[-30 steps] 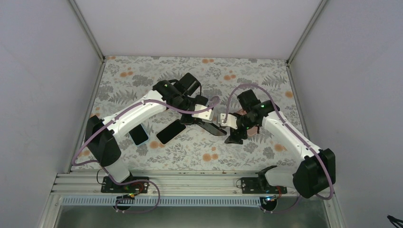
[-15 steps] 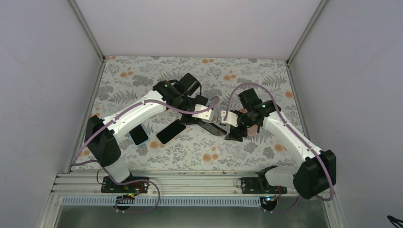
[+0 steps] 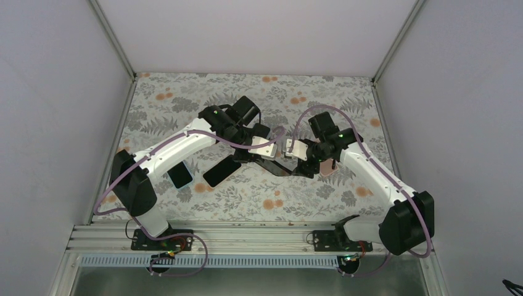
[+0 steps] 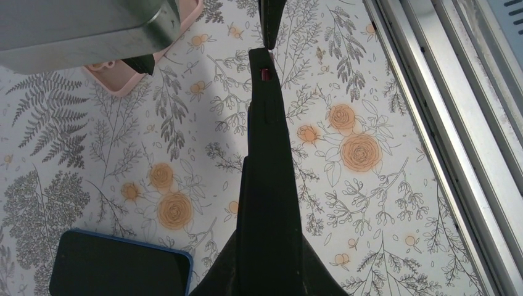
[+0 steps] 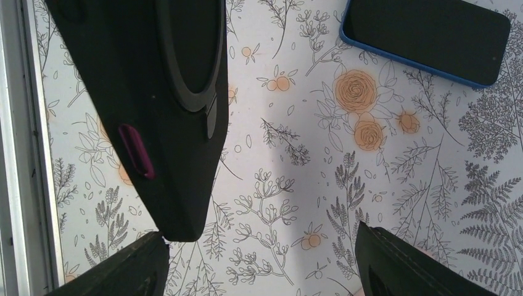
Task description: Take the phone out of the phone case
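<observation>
**Black case clamped in your left gripper, its tip at your open right jaws**

The black case (image 5: 166, 92) hangs above the mat (image 3: 185, 98). Your left gripper (image 3: 264, 159) pinches one end, its jaws closed on the two flat faces. The free end reaches your right gripper (image 5: 265, 246), whose jaws stand wide apart. The case's corner sits just beside one finger (image 5: 132, 271), at the side of the gap. You cannot tell whether they touch.

Count one black case and one pink case (image 4: 126, 83), which lies flat under your right wrist. Two phones lie flat by your left arm, one phone (image 3: 180, 174) and a second phone (image 3: 222, 171). The wrist views show a blue rim on one.

The black case's long axis runs from your left gripper toward your right one. It stands on edge, its ringed back and purple side button facing the right wrist camera.
</observation>
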Robot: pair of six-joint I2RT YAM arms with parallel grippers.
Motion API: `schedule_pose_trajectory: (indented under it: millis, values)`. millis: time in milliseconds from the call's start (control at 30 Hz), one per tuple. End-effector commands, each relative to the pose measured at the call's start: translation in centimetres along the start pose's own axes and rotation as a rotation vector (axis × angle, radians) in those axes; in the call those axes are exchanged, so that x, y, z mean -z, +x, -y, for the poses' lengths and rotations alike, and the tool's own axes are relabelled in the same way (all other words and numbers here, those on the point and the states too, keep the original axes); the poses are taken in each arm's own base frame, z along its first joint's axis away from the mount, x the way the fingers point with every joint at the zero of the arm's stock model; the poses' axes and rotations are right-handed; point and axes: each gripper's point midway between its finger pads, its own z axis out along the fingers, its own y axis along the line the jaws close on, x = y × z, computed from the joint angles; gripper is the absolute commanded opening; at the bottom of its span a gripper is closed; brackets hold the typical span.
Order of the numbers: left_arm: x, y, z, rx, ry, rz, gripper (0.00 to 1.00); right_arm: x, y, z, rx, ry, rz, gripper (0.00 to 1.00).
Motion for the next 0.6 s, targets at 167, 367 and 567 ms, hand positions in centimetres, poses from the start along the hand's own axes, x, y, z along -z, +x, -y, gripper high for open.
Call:
schedule_pose_trajectory:
  millis: [167,367,567]
  values:
    - [1.6,-2.1,-0.2,-0.049,-0.042,0.082,0.02,-0.1,-0.3,0.4,-0.015,0.015,0.026,0.77]
    - [1.7,-2.1,-0.2,-0.048,-0.042,0.077,0.02,0.1,-0.5,0.1,-0.016,0.001,0.036,0.77]
    - [1.7,-2.0,-0.3,-0.046,-0.042,0.072,0.02,0.3,-0.4,-0.5,-0.022,-0.011,0.039,0.77]
